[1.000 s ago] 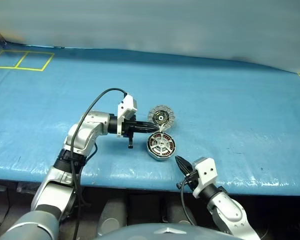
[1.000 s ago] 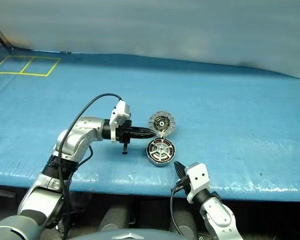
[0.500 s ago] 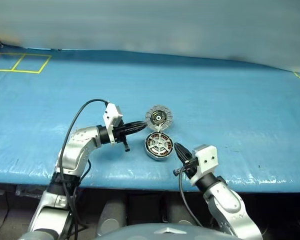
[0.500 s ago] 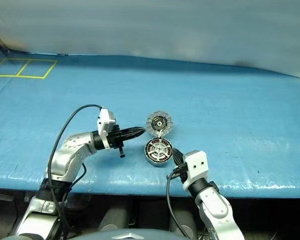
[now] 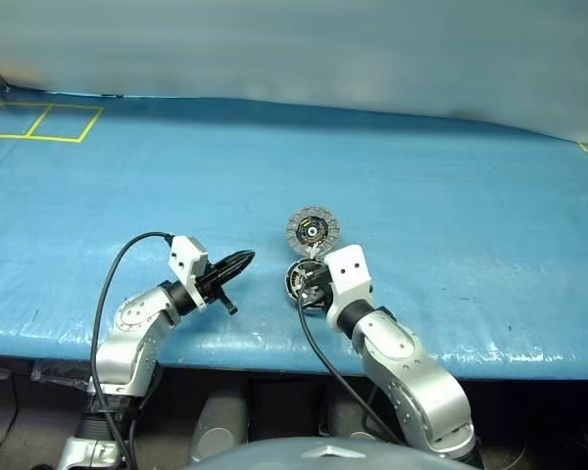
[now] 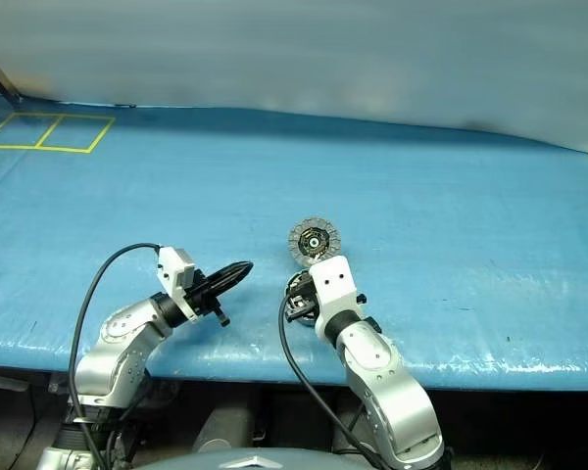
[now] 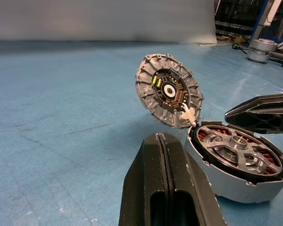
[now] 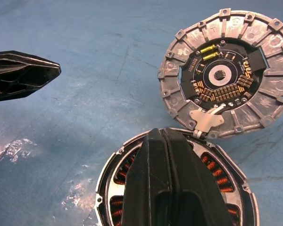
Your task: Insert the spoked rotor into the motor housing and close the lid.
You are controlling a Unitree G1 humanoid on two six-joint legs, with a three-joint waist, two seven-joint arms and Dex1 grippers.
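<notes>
A blue sheet covers the counter (image 5: 451,196), with yellow tape squares (image 5: 41,120) at its far left corner and a pale wall behind. The housing (image 7: 238,162) sits near the front edge, roughly at the counter's centre, and the rotor (image 7: 235,147) already lies seated in it, its spokes showing over the copper windings. The lid (image 5: 313,231) stands tilted up at 12 o'clock from the housing, joined at the shared edge by a small white hinge piece (image 8: 206,119), its inner face with pale rim segments turned towards you.

Your right pincer (image 8: 172,186) is closed on nothing and hangs just over the near part of the housing, pointing at the lid. Your left pincer (image 5: 237,262) is also closed and empty, sitting at 9 o'clock from the housing, apart from it.

The step in hand looks like closing the lid. You would do well to come round behind the raised disc with the closed right tips and push its far rim, at 12 o'clock, forward and down. Go slowly so the hinge guides it. The housing seems free to slide on the slick sheet, so consider steadying its 9 o'clock wall with the left pincer. Check the rotor sits flat before you press home.
</notes>
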